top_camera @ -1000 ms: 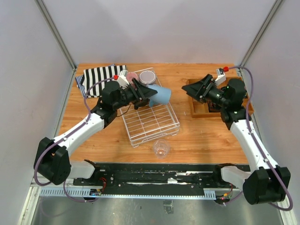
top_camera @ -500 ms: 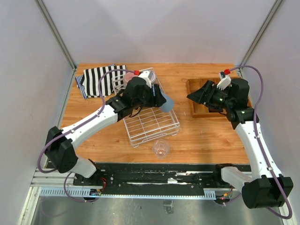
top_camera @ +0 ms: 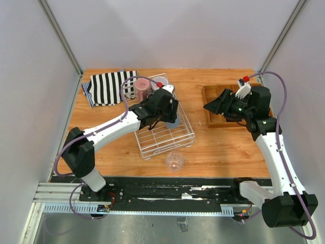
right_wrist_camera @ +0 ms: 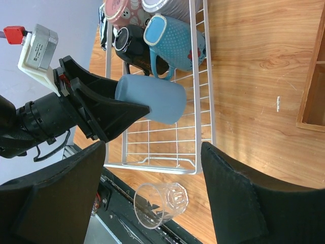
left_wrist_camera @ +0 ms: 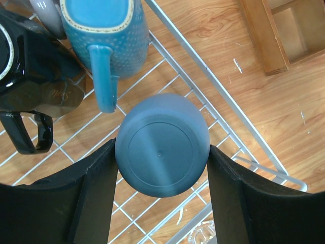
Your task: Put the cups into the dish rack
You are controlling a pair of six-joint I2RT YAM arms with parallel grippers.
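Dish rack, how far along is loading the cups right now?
Done: four cups sit in the dish rack: pink mug, grey-lilac cup, dark mug, blue-grey mug. In hand: the left gripper grips the light blue tumbler, base up, over the bare grid. Remaining: release it, then load the clear glass outside the rack.

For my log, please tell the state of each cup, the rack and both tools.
Blue tumbler, gripped, mouth facing rack.
Left tool, shut on tumbler.
Right tool, open, empty.
Clear glass, upright on table, outside rack.
Blue mug, in rack.
Dark mug, in rack.
Rack, partly loaded.
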